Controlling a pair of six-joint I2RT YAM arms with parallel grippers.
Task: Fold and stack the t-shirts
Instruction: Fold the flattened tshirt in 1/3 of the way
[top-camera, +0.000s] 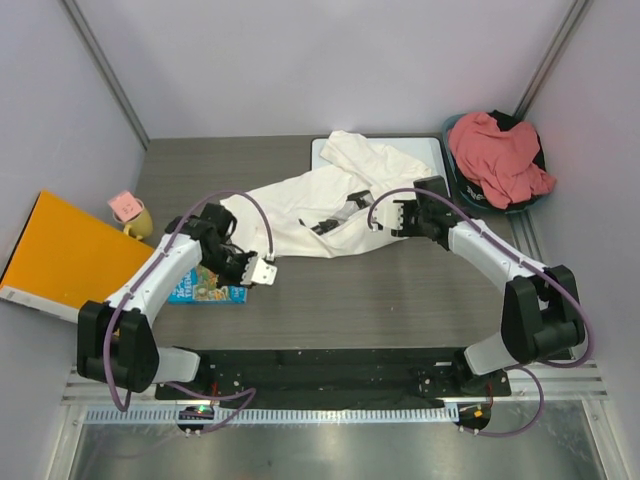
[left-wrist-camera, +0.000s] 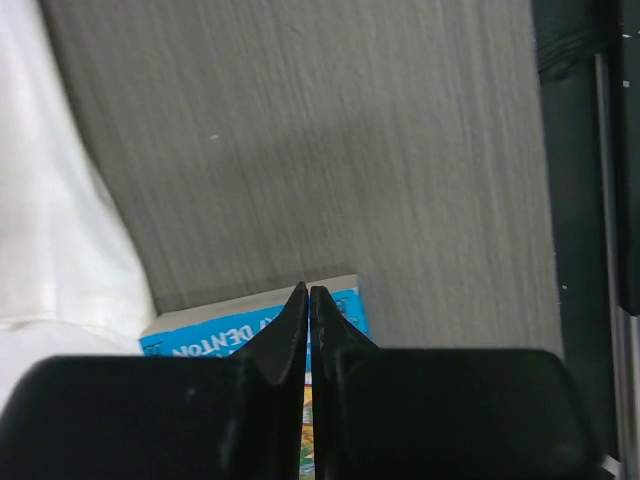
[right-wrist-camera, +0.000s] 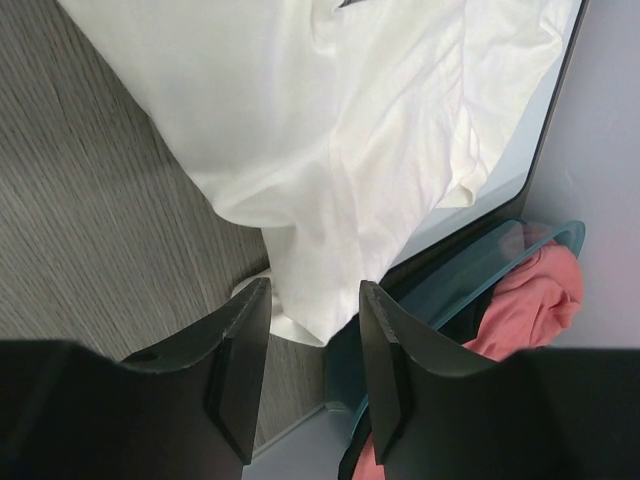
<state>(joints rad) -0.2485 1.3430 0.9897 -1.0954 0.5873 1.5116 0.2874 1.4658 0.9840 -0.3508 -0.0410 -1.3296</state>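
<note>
The white t-shirt (top-camera: 315, 205) lies crumpled across the middle of the table, its far end over the whiteboard (top-camera: 432, 152). The salmon t-shirt (top-camera: 498, 158) is heaped in the teal basket (top-camera: 458, 128) at the back right. My left gripper (top-camera: 263, 272) is shut on nothing, just off the white shirt's near-left edge. In the left wrist view its tips (left-wrist-camera: 308, 292) hover over a blue book (left-wrist-camera: 205, 335), beside the white t-shirt (left-wrist-camera: 55, 200). My right gripper (top-camera: 386, 216) is open at the shirt's right edge. In the right wrist view the right end of the white t-shirt (right-wrist-camera: 330, 130) lies unpinched below the jaws (right-wrist-camera: 314, 292).
A blue book (top-camera: 205, 290) lies under the left arm. An orange folder (top-camera: 55, 250) and a yellow cup with a pink thing on it (top-camera: 130, 212) sit at the left. The right wrist view shows the basket (right-wrist-camera: 470, 270) with the salmon t-shirt (right-wrist-camera: 530, 300), and the whiteboard (right-wrist-camera: 520, 130).
</note>
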